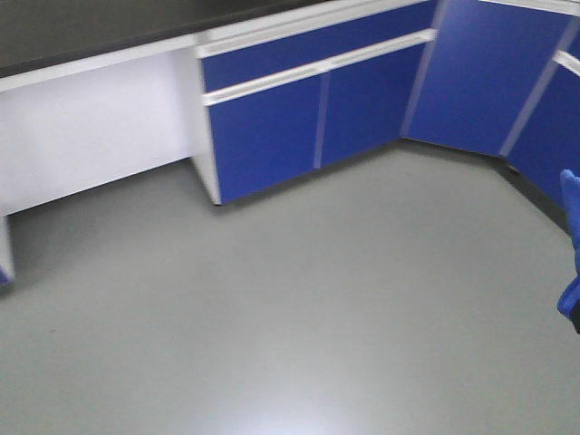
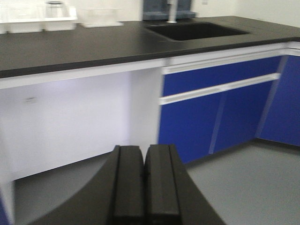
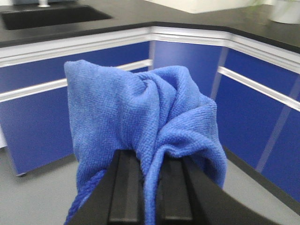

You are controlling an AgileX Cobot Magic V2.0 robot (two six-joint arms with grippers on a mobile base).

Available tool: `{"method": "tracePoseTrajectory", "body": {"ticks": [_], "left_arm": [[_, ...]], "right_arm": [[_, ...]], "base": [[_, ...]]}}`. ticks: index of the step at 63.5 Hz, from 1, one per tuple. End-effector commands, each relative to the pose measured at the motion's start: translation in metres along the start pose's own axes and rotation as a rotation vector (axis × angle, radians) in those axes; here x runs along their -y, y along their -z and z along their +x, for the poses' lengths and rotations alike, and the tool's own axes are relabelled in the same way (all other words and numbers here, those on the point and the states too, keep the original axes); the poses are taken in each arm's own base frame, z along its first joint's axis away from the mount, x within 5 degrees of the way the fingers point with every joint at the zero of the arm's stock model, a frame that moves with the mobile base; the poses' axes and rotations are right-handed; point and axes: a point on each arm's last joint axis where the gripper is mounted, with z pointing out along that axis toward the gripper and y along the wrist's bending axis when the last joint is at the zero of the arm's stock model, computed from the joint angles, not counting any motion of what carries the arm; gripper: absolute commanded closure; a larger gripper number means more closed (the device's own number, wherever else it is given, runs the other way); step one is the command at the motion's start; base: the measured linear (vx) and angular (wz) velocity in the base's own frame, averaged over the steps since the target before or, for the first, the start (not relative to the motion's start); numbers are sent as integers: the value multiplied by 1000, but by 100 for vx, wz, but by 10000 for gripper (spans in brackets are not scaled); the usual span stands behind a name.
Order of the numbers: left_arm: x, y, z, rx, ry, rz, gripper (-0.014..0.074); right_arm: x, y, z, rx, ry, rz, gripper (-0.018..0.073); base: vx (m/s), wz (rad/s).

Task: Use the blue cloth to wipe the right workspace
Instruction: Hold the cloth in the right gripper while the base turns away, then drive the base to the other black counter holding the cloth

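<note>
My right gripper (image 3: 150, 163) is clenched on the blue cloth (image 3: 140, 112); the right wrist view shows both fingers pinching a bunched fold near the cloth's lower middle, with the rest ballooning up and forward above the fingertips and a hemmed corner trailing down on the near left. The cloth hangs in the air, well apart from any benchtop and above the grey floor (image 1: 272, 317); in the front view only a sliver of it shows at the far right edge (image 1: 569, 195). My left gripper (image 2: 144, 157) is closed on nothing, its fingers pressed together with only a thin seam between them; it faces the benchtop with the sink (image 2: 197, 30), which is not the surface I want. Right of the cabinet corner runs a stretch of black top that I take to be the right workspace (image 3: 248, 26), though too little shows to be sure.

I judge the cloth light, soft and limp; it will fold and drag, not push; the microfibre should cling a little to a matte top. The present grip on a gathered fold looks sound; for wiping I would want the loose bulk flattened under the fingers, not trailing beside them.
</note>
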Motion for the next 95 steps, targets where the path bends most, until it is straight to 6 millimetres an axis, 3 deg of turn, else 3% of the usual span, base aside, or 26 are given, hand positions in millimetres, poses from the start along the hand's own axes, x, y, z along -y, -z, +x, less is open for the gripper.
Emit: {"method": "tracePoseTrajectory", "body": {"ticks": [1,67,95], "left_arm": [[1,-1,2,68,8,10,602],[1,-1,2,68,8,10,602],[1,-1,2,68,8,10,602]], "right_arm": [[-2,1,-12,43,16,-25,562],[-2,1,-11,40,16,-19,562],[-2,1,-11,40,16,-19,562]], "base": [[-20,-84],[-15,-83],[0,-30]]}}
